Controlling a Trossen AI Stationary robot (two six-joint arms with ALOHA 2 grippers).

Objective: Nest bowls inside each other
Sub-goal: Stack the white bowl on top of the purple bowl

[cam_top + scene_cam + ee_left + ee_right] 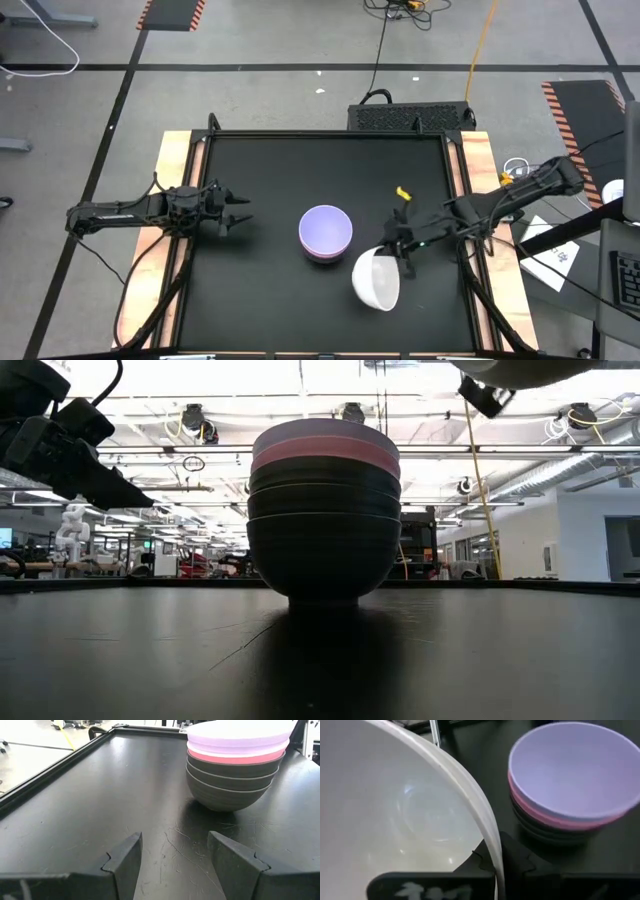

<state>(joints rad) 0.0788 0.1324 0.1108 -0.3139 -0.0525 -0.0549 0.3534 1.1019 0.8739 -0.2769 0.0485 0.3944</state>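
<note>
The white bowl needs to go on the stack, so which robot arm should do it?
The right arm. Its gripper already pinches the white bowl by the rim, lifted beside the stack. The left gripper waits open and empty on the stack's other side.

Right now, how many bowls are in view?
6. Five sit nested in one stack mid-table: three black bowls at the bottom, then a pink bowl, with a purple bowl on top. The white bowl is held tilted by the right gripper beside the stack.
</note>
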